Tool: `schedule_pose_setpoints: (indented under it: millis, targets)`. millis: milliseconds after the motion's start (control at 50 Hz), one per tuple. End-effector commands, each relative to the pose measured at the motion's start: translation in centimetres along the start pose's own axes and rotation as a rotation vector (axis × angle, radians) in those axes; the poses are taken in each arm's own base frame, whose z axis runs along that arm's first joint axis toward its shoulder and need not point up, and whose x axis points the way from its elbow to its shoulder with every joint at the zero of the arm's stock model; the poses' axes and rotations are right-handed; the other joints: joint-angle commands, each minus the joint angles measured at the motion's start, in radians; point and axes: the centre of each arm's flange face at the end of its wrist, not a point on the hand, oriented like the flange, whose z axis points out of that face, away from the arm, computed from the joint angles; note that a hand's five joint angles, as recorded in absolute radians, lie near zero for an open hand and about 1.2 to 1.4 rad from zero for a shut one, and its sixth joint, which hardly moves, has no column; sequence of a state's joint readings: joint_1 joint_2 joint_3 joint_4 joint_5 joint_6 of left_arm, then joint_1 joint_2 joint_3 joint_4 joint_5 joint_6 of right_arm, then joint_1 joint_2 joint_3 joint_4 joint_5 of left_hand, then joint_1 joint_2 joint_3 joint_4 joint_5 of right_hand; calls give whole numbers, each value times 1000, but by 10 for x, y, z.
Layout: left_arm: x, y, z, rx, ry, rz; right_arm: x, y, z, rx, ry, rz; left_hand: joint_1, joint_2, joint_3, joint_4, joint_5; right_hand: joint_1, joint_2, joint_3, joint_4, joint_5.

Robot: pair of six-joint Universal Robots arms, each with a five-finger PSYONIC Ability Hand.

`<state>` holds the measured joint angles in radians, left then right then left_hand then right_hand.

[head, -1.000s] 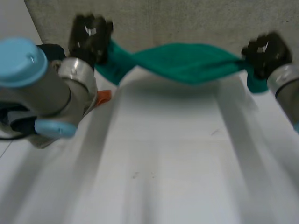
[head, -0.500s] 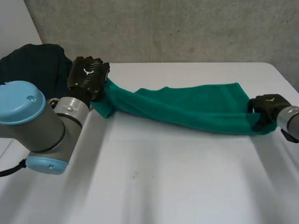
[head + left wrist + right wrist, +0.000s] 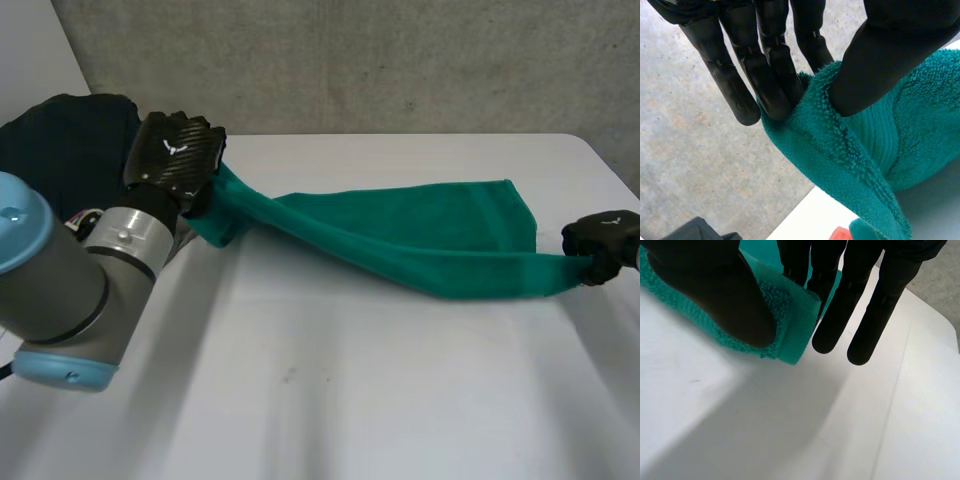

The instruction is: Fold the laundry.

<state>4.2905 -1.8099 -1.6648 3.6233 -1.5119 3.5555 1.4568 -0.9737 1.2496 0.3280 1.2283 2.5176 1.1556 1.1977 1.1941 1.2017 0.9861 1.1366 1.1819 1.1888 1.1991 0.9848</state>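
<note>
Green towel [image 3: 420, 235] spans between the left hand [image 3: 175, 155] and right hand [image 3: 603, 240], each pinching one end between thumb and fingers; lowering both evenly should lay it flat on the table [image 3: 350, 390].

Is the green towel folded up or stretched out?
Stretched out: the left robot hand and right robot hand each pinch one end of the towel, which runs long between them.

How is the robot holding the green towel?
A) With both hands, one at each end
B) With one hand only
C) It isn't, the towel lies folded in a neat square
A: the left hand pinches one end of the green towel and the right hand pinches the other end, so the towel stretches between them.
</note>
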Motion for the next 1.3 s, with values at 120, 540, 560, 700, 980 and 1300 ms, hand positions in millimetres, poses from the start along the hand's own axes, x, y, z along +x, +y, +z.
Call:
schedule_pose_setpoints:
  millis: [120, 540, 560, 700, 980, 1300]
  targets:
    - [-37, -76, -48, 45, -39, 14, 33, -64, -129, 49, 157, -169, 241, 199, 202, 195, 236, 260, 214, 207, 197, 237]
    - [-3, 18, 18, -264, 126, 89, 9, -67, -62, 8, 152, -311, 241, 199, 202, 195, 236, 260, 214, 207, 197, 237]
    - [-3, 18, 26, -249, 122, 101, 10, -69, -56, 17, 179, -321, 241, 199, 202, 195, 236, 260, 214, 207, 197, 237]
    - [-30, -42, 104, 96, -46, 174, 29, -139, -26, 373, 479, -362, 241, 199, 202, 195, 236, 260, 214, 207, 197, 237]
    - [-79, -139, 129, 622, -397, 113, 61, -225, -70, 1001, 749, -169, 241, 199, 202, 195, 236, 260, 214, 207, 197, 237]
    - [-16, 11, 107, 218, -194, 74, 9, -125, 15, 688, 419, -177, 241, 199, 202, 195, 236, 260, 214, 207, 197, 237]
